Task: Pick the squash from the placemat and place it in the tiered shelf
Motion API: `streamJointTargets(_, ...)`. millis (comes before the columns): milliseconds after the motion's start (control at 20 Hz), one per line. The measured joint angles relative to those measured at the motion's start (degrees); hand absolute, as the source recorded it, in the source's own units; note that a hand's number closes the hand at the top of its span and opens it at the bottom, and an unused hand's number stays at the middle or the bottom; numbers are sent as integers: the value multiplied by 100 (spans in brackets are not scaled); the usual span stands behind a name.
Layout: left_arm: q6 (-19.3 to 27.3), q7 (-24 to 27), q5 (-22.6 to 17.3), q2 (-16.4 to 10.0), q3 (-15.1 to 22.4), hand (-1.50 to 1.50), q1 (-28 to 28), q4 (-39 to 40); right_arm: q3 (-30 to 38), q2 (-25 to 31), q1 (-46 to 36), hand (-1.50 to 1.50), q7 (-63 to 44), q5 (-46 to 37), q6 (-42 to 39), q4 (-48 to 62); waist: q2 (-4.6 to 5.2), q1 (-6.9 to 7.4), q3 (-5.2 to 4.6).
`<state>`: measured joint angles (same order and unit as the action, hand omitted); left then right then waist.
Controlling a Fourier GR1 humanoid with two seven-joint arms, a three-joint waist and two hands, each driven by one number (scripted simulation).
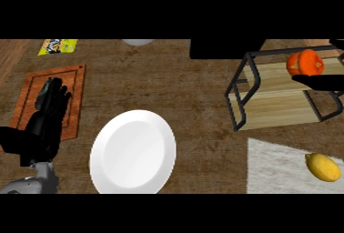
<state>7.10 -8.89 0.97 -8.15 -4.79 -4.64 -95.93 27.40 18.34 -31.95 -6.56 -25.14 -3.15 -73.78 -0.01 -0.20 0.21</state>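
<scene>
The squash is off the placemat and on the top tier of the tiered shelf, let go by the open fingers of the nearer right hand, so the set-down is already done, while the left hand rests open well apart.

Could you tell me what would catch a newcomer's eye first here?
The large white plate at the counter's middle front stands out most. Next comes the orange squash on the tiered shelf beside the open right hand, far right. The left hand rests open over a wooden cutting board.
</scene>
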Motion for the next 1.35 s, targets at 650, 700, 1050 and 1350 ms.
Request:
streamJointTargets(650,-70,-121,-37,-48,-92,0,-31,-84,1440,1148,440,-150,-836,1386,-413,-477,-13,-23,-22)
streamJointTargets(700,-98,-149,-65,-97,-141,0,-66,-74,1588,1311,500,-150,-839,1503,-502,-390,-11,-22,-20)
streamJointTargets(1050,-64,-102,-18,9,-98,0,40,-147,2440,2119,1312,-150,-676,2454,-1489,-48,-10,-29,-20)
streamJointTargets(1350,7,-179,94,94,-7,0,48,-251,2924,2742,1812,-150,-60,2981,-2197,752,-5,-7,-19)
